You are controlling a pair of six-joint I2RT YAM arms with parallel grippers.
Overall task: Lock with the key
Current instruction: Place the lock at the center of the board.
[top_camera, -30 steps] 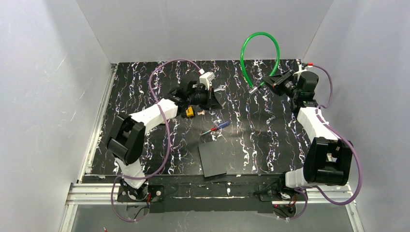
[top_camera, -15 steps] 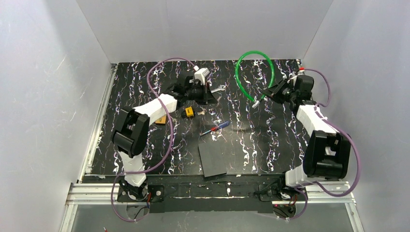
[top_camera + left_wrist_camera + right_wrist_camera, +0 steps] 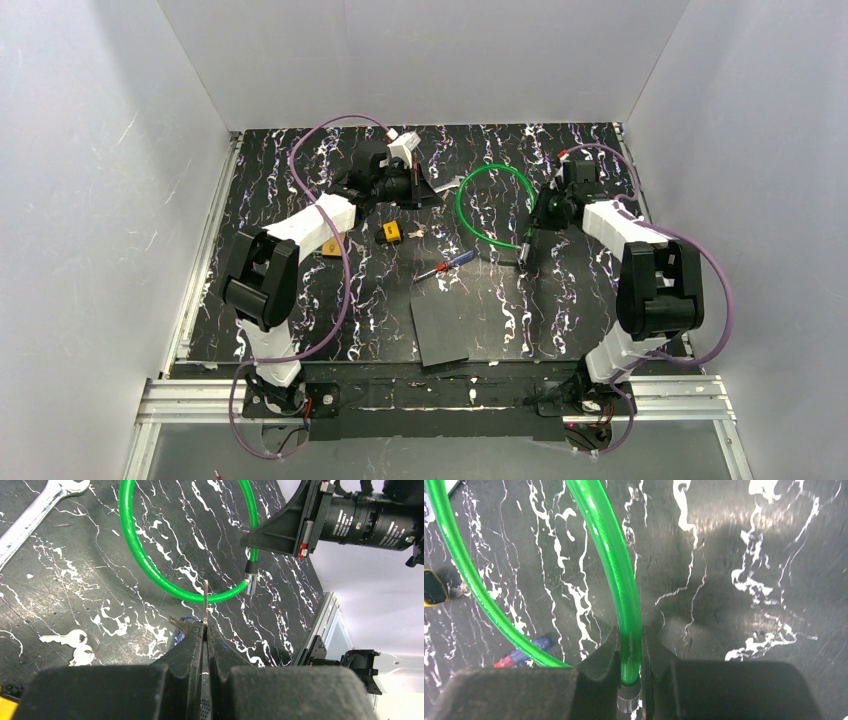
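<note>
A yellow-and-black tape measure lies on the table by some small silver keys; it also shows in the right wrist view. My left gripper is at the far middle, shut on a thin flat silvery metal piece seen edge-on, which points toward the green cable loop. My right gripper is shut on the green cable just above its metal end. The loop hangs left of the right gripper. The brass padlock lies partly under my left arm.
A red-and-blue screwdriver lies mid-table, with a black square pad nearer the front. A silver wrench lies at the far side. White walls close in on three sides.
My right gripper has swung left and toward the table's middle, bringing the green loop down from upright to low over the table. My left gripper has shifted left and farther back.
</note>
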